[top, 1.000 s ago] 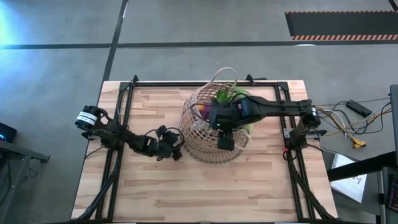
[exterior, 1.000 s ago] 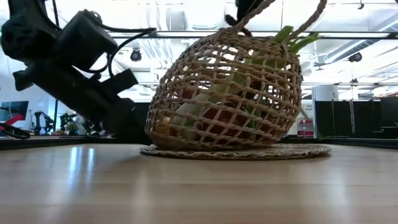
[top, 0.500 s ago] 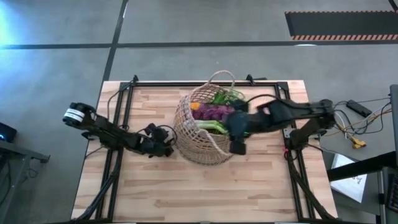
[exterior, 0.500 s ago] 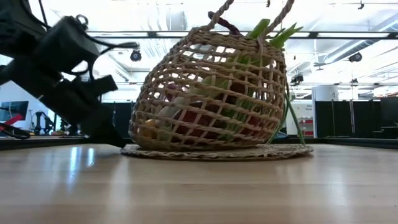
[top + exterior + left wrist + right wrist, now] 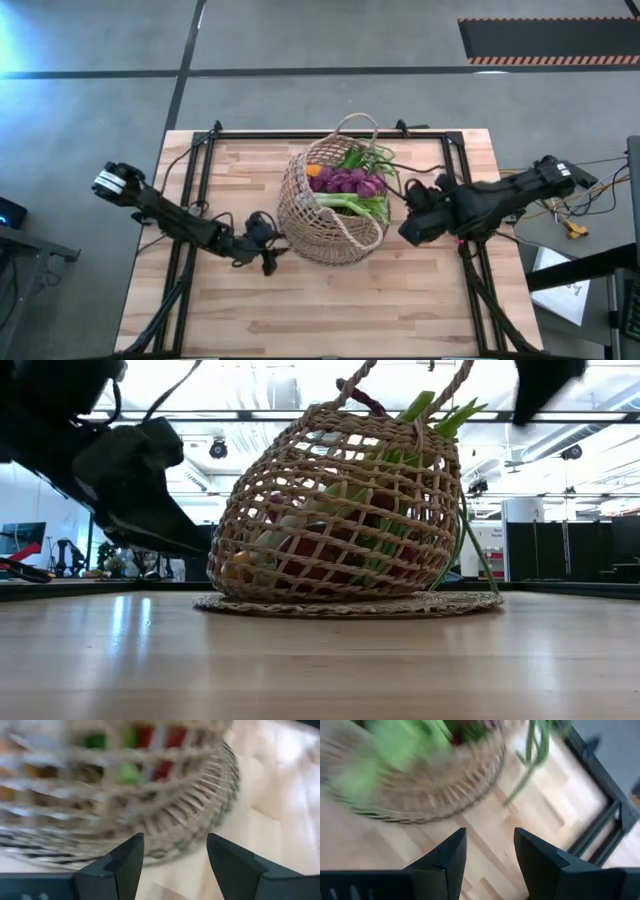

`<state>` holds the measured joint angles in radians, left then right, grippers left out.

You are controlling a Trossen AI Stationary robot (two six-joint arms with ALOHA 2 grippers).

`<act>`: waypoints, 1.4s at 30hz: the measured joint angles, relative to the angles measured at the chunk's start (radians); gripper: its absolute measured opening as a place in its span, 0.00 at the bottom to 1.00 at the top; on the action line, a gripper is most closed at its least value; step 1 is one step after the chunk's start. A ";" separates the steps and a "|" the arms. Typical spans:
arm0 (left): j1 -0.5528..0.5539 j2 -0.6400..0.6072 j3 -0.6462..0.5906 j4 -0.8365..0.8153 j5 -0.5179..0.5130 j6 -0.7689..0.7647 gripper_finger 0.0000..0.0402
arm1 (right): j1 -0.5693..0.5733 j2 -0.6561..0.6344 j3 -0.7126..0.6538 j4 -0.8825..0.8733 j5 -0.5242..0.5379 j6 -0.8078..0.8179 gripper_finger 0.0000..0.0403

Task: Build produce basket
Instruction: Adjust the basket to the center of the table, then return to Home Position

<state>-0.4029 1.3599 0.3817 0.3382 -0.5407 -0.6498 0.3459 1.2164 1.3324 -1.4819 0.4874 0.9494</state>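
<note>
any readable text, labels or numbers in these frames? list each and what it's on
None readable.
White paper at the right edge of the high view, off the table: dark marks, too small to read.
Red-and-white sign in the room behind the basket, low view: too small to read.

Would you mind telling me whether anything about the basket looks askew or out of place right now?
Yes. In the low view the basket leans to one side on the flat woven disc instead of sitting squarely. A long green stalk hangs outside its rim, down toward the table. Nothing has spilled onto the wood.
</note>
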 joint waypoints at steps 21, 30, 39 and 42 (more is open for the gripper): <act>0.167 0.286 0.036 0.130 -0.114 0.080 0.50 | -0.042 0.312 -0.709 1.100 0.064 -0.010 0.12; 0.302 0.075 0.033 -0.108 -0.115 0.246 0.50 | 0.086 0.469 -0.540 1.324 0.104 -0.082 0.04; 0.243 -0.239 0.033 -0.418 -0.111 0.212 0.50 | 0.207 0.351 -0.385 1.174 0.149 -0.218 0.04; 0.193 -0.314 0.032 -0.417 -0.111 0.212 0.50 | 0.259 0.284 -0.342 1.077 0.250 -0.222 0.04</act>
<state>-0.2101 1.0460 0.4141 -0.0783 -0.6514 -0.4381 0.6046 1.5006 0.9906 -0.4050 0.7369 0.7270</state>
